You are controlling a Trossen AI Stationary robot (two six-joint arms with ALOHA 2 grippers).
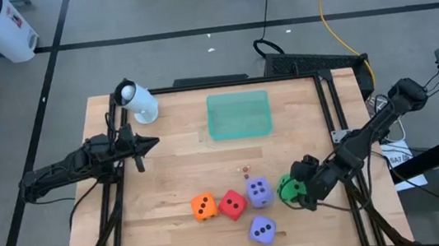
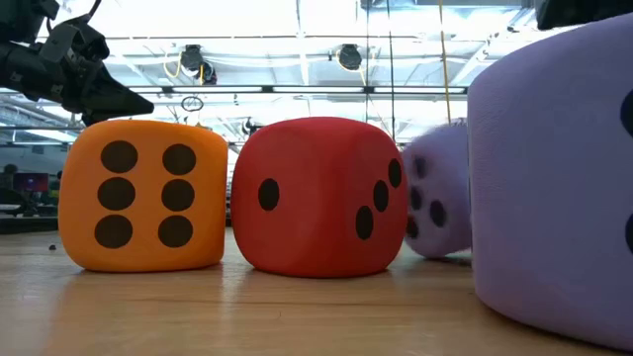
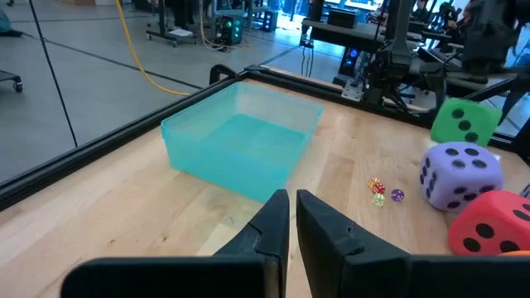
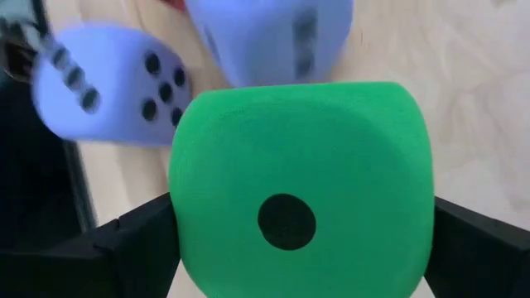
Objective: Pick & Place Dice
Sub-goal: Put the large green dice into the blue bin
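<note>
My right gripper (image 1: 292, 189) stands near the table's right near corner, holding the green die (image 4: 298, 207), which also shows in the high view (image 1: 287, 188) and the left wrist view (image 3: 464, 121). The orange die (image 1: 203, 207), the red die (image 1: 232, 205) and one purple die (image 1: 259, 190) sit in a row on the table just left of it. The second purple die (image 1: 262, 231) lies nearer the near edge. My left gripper (image 3: 292, 217) hovers shut over the table's left half (image 1: 149, 144), touching nothing. My right gripper pinches the green die between its two fingers, one finger (image 4: 137, 240) on each of two opposite side faces (image 4: 186, 232). The one-pip face (image 4: 286, 221) is turned toward the wrist. The fingers come slanting down from the table's right side. The die is off the table.
A shallow teal tray (image 1: 239, 114) sits at the far middle of the table. A white cylinder (image 1: 139, 101) lies near the far left corner. A few tiny dice (image 3: 378, 189) lie between the tray and the row. A black raised rim (image 1: 336, 110) borders the table.
</note>
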